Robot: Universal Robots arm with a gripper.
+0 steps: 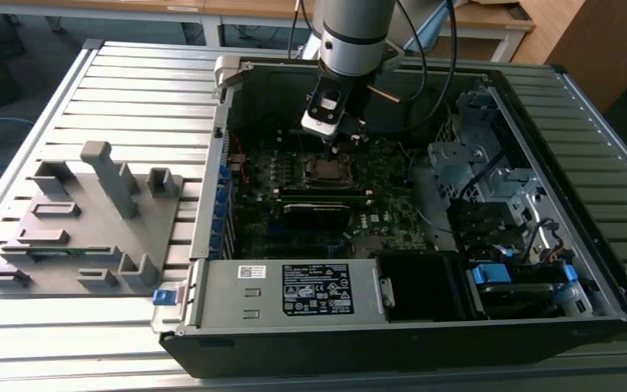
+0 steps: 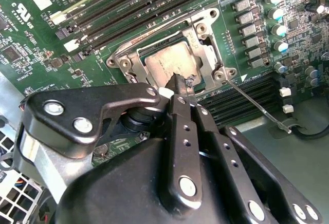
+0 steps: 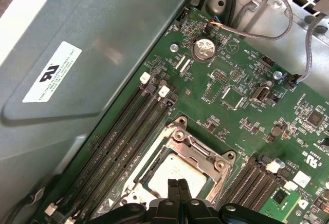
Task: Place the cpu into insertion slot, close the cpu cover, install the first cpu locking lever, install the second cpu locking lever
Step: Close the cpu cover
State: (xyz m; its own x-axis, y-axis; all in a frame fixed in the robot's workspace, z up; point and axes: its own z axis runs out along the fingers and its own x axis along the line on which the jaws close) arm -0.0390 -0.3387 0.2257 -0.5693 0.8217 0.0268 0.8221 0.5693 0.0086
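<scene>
One cpu (image 2: 164, 62), one cpu cover (image 2: 208, 54) down, one hand (image 3: 177, 184) above

Power supply label (image 1: 317, 290), print illegible

Robotics lab or R&D workshop: an industrial robot arm (image 1: 354, 33) reaches into an opened desktop PC case (image 1: 401, 343) laid flat on a ribbed aluminium desk (image 1: 128, 90). Directly beneath the tool (image 1: 339, 145), the bare green motherboard (image 2: 31, 39), w/ memory slots and rows of capacitors, lies exposed. Well to the side of the tool, at the exterior view's left, a grey moulded fixture block (image 1: 85, 220) sits on the same desk. Beyond the arm, wooden-topped tables (image 1: 259, 10) on white legs and a plain grey floor (image 1: 63, 33) point to a test room, not a home or shop.
</scene>
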